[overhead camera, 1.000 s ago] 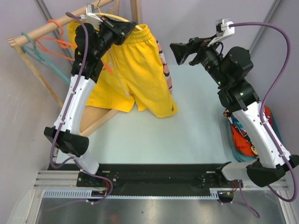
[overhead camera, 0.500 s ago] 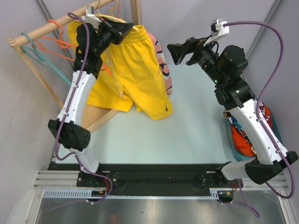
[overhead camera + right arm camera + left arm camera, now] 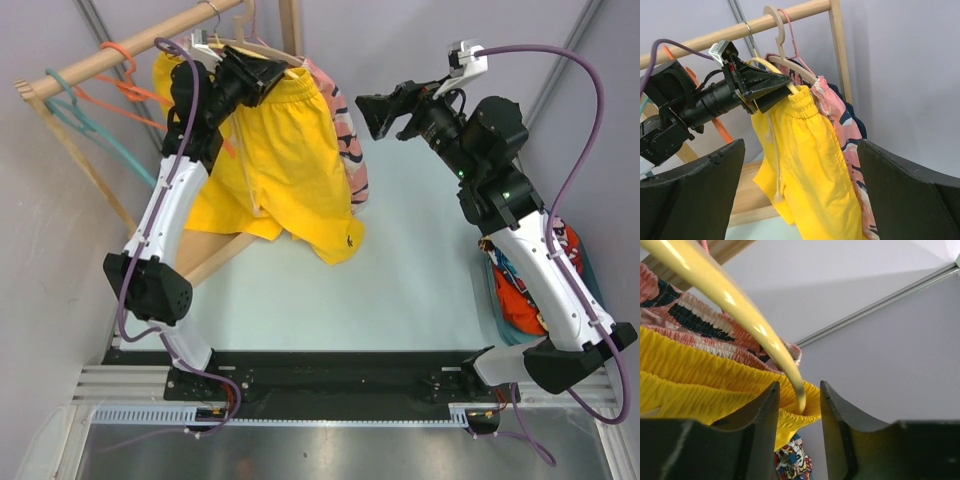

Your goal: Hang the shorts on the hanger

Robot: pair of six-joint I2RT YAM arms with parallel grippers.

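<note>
The yellow shorts point(image 3: 290, 150) hang by their elastic waistband from the pale-yellow hanger point(image 3: 740, 305), which hangs on the wooden rail. The hanger's arm tip pokes into the waistband corner point(image 3: 790, 407). My left gripper point(image 3: 268, 75) is at that corner, open, its fingers standing either side of the hanger tip and the bunched waistband point(image 3: 799, 385) with a gap showing. My right gripper point(image 3: 368, 112) hovers to the right of the shorts, wide open and holding nothing. Through its view the shorts point(image 3: 810, 165) hang full length with the pale drawstring point(image 3: 775, 165) dangling.
The wooden rail point(image 3: 120, 55) carries orange hangers point(image 3: 120, 90), a teal one point(image 3: 85, 125) and a beige wooden hanger point(image 3: 790, 50). Pink printed shorts point(image 3: 348, 140) hang right behind the yellow ones. A multicoloured garment point(image 3: 520, 290) lies by the right arm.
My left gripper's jaws have parted from shut on the hanger tip and waistband. The arm came down, away from the rail, and the shorts swung a little left. The right arm has barely moved.
</note>
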